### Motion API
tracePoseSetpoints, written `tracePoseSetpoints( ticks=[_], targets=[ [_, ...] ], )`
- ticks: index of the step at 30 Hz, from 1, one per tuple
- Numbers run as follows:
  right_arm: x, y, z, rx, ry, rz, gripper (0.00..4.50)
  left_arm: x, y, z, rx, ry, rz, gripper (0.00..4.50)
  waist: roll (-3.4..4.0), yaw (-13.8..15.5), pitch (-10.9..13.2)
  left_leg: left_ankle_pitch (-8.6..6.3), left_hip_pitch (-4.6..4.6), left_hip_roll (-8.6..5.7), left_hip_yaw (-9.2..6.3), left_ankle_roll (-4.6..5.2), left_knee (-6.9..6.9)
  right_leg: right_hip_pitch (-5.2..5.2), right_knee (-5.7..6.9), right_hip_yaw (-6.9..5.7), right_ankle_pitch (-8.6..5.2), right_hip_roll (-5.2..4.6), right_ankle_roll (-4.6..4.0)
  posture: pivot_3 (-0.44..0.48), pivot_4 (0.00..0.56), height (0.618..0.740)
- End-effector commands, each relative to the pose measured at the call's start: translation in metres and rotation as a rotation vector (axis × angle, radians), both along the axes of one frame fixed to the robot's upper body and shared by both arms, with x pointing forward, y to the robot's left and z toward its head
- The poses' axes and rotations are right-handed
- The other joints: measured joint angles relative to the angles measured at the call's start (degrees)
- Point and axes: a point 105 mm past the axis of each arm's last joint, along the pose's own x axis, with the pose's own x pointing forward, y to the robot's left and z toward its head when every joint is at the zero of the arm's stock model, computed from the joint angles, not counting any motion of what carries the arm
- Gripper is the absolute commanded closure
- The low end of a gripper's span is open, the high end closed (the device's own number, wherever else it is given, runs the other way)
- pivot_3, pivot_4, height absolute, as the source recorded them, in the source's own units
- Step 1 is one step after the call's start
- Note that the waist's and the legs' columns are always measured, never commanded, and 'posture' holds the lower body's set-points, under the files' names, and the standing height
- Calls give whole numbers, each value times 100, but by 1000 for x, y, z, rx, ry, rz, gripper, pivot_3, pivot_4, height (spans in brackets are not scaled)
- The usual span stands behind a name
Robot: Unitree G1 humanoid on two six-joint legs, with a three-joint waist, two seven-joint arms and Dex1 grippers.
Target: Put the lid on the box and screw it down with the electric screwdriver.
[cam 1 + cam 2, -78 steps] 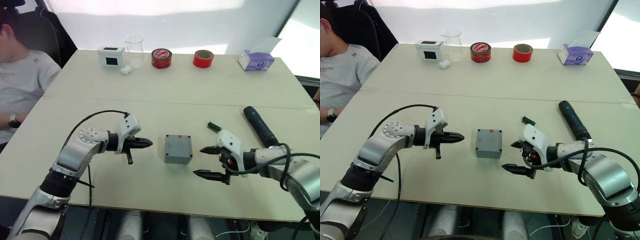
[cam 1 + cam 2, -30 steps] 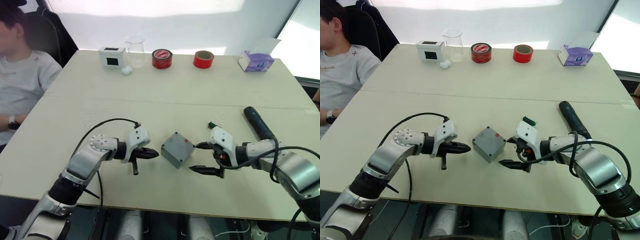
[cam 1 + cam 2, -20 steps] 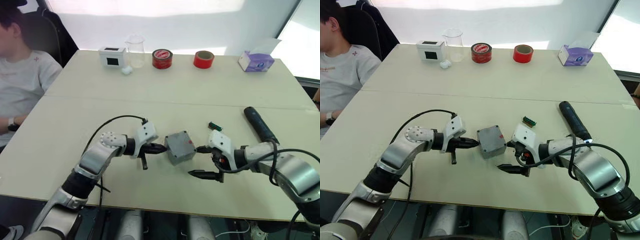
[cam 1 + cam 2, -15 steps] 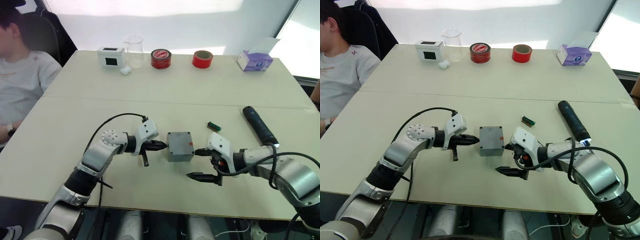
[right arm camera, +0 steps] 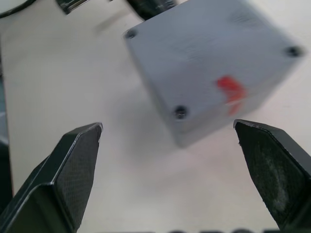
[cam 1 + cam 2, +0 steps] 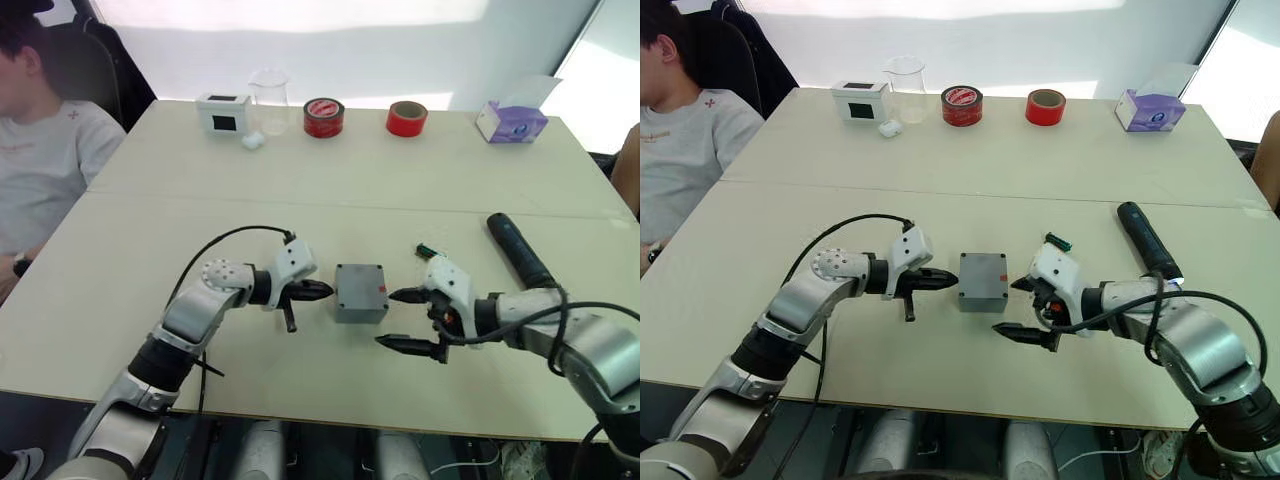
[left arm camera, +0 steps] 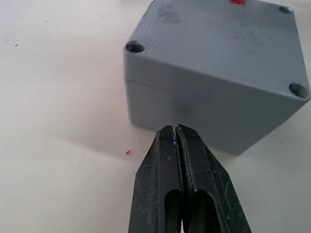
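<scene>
The grey box [image 6: 360,300] stands at the middle of the near table, square to me, with the lid [image 7: 218,39] seated on top; a seam runs below the lid and a red mark [image 5: 231,90] shows by one edge. My left gripper [image 6: 325,292] is shut, its tips just off the box's left side. Right of the box my right gripper [image 6: 387,319] stands open, a little clear of it. The black electric screwdriver [image 6: 520,250] lies on the table at the right, beyond my right arm.
A small green part [image 6: 428,251] lies near the box. Along the far edge stand a white box with a black screen [image 6: 222,112], a clear beaker [image 6: 268,100], two red tape rolls [image 6: 322,116] and a purple tissue box [image 6: 511,121]. A person [image 6: 40,150] sits at the left.
Both grippers closed in on the box. It sat turned earlier and now stands square. The right gripper has since shifted slightly.
</scene>
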Motion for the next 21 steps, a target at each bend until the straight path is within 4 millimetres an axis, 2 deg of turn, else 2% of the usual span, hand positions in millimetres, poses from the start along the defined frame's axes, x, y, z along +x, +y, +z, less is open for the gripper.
tracePoseSetpoints(
  ticks=[1, 5, 8, 11, 13, 16, 18, 19, 20, 21],
  targets=[
    [13, -23, 30, 100, -63, -98, 50, 3, 15, 33, -81, -31, 23, 4500, 0, -1, 0, 0, 0, 1, 0, 0, 0, 0, 0, 0, 0, 0, 0, 0, 150, 715],
    [42, -44, 27, 91, -131, -220, 50, -5, 19, 49, -143, 8, 0, 4500, 0, 2, 0, 0, 1, -1, 0, -1, 0, 1, 0, 0, 0, 0, 0, 0, 150, 715],
    [55, -49, 20, 71, -158, -252, 50, -8, 19, 51, -145, 15, -8, 4500, 1, 3, 0, 7, 1, -3, 3, -12, 0, 2, 0, 0, 0, 0, 0, 0, 150, 715],
    [83, -57, 0, 31, -192, -310, 50, -8, 17, 54, -138, 9, -10, 4500, 0, -21, 0, 18, 1, -1, 7, -30, -1, 0, 0, 0, 0, 4, 1, 0, 150, 715],
    [94, -58, -5, 26, -211, -325, 50, -9, 17, 54, -136, 10, -7, 4500, 2, -29, 1, 18, 2, -1, 9, -30, -1, 0, 1, 1, 0, 5, 1, 0, 150, 715],
    [103, -59, -7, 33, -226, -328, 726, -10, 17, 52, -134, 11, -6, 4500, 2, -9, 2, 19, 1, -1, 10, -33, -3, -3, 3, 2, -2, 6, 4, 0, 150, 715],
    [108, -60, -9, 34, -233, -332, 1436, -11, 17, 51, -130, 12, -2, 4500, 2, -10, 2, 20, 0, -1, 10, -33, -3, -3, 2, 2, -2, 5, 4, 0, 150, 715],
    [109, -60, -9, 34, -236, -331, 1641, -12, 18, 51, -129, 13, 0, 4500, 2, -9, 2, 20, 0, -1, 11, -33, -3, -3, 2, 2, -2, 5, 4, 0, 150, 715],
    [110, -59, -9, 33, -239, -330, 2074, -12, 18, 51, -128, 13, 1, 4500, 2, -9, 2, 20, 1, -1, 11, -34, -2, -2, 2, 2, -1, 5, 4, 0, 150, 715],
    [110, -59, -10, 33, -242, -329, 2074, -12, 19, 50, -126, 13, 4, 4500, 2, -11, 1, 20, 1, -1, 11, -34, -2, -1, 2, 2, -2, 5, 4, 0, 150, 715]
  ],
)
